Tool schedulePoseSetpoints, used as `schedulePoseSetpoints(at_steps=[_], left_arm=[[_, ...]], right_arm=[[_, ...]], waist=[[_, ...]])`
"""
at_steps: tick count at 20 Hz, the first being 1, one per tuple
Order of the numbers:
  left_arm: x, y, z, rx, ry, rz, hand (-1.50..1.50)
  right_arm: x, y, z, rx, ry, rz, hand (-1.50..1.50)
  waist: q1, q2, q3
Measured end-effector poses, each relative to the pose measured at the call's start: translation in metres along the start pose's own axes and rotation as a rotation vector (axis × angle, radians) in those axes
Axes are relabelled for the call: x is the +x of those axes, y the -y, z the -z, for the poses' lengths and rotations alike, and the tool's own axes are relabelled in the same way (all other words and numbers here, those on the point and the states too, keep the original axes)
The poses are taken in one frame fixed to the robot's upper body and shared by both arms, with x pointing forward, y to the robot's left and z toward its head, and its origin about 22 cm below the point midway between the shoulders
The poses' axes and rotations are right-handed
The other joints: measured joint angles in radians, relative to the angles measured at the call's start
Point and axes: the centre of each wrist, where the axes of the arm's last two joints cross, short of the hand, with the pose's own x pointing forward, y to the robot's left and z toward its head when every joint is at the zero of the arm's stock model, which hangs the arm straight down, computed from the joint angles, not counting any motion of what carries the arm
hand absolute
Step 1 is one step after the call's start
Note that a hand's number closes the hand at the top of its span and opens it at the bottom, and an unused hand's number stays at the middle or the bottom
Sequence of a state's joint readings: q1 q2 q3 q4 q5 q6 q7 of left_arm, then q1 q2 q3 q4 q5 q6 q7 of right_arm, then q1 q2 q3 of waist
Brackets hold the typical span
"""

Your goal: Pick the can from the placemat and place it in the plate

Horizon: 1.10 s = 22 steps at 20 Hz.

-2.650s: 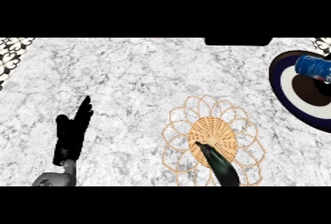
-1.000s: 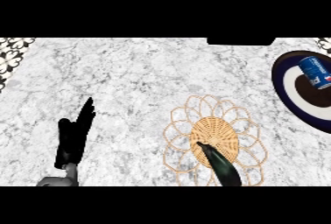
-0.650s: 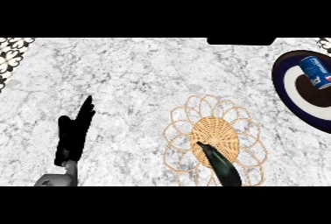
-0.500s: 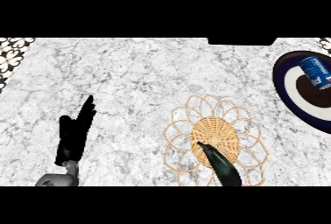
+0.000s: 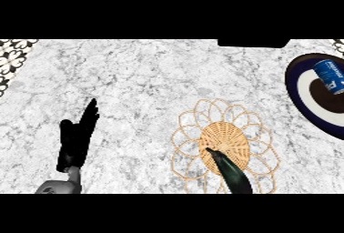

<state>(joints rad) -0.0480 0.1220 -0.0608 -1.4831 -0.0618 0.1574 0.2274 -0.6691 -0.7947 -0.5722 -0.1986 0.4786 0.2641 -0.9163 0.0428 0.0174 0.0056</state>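
A blue can (image 5: 328,76) lies on its side in the dark blue and white plate (image 5: 300,91) at the right edge. The woven straw placemat (image 5: 223,141) lies at the lower middle with a dark green vegetable lying on it. My right hand (image 5: 229,170) is out of view. My left hand (image 5: 76,141) rests open at the lower left, fingers pointing up.
The marble counter (image 5: 148,82) spreads across the view. A patterned black-and-white strip (image 5: 12,59) runs along the far left edge. A dark object (image 5: 252,42) shows at the top edge, right of centre.
The can's picture has shifted slightly within the plate as the view moved. My left hand has stayed almost still.
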Motion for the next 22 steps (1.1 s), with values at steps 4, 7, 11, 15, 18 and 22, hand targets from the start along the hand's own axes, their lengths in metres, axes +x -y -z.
schedulePoseSetpoints(at_steps=[4, 7, 11, 15, 18, 22], left_arm=[[-0.001, -0.002, 0.003, 0.003, 0.004, 0.005, 0.00], [-0.004, -0.003, 0.001, 0.000, 0.004, 0.001, 0.00], [-0.001, 0.000, 0.003, -0.009, 0.005, 0.003, 0.00], [-0.004, -0.002, 0.004, -0.005, 0.006, -0.001, 0.00], [0.001, 0.004, 0.003, -0.010, 0.007, -0.002, 0.00], [0.001, 0.000, 0.006, -0.007, 0.008, 0.001, 0.00]], right_arm=[[0.000, 0.005, -0.002, -0.015, -0.007, -0.015, -1.50], [0.000, 0.007, -0.004, -0.023, -0.013, -0.027, -1.50], [0.001, 0.018, -0.008, -0.036, -0.028, -0.048, -1.50], [0.001, 0.029, -0.016, -0.050, -0.041, -0.068, -1.50], [0.001, 0.035, -0.021, -0.069, -0.048, -0.076, -1.50], [-0.003, 0.038, -0.030, -0.106, -0.051, -0.070, -1.50]], waist=[[0.001, 0.002, 0.001], [0.003, 0.002, 0.000], [0.004, 0.003, 0.001], [0.005, 0.005, 0.001], [0.007, 0.005, 0.003], [0.005, 0.007, 0.003]])
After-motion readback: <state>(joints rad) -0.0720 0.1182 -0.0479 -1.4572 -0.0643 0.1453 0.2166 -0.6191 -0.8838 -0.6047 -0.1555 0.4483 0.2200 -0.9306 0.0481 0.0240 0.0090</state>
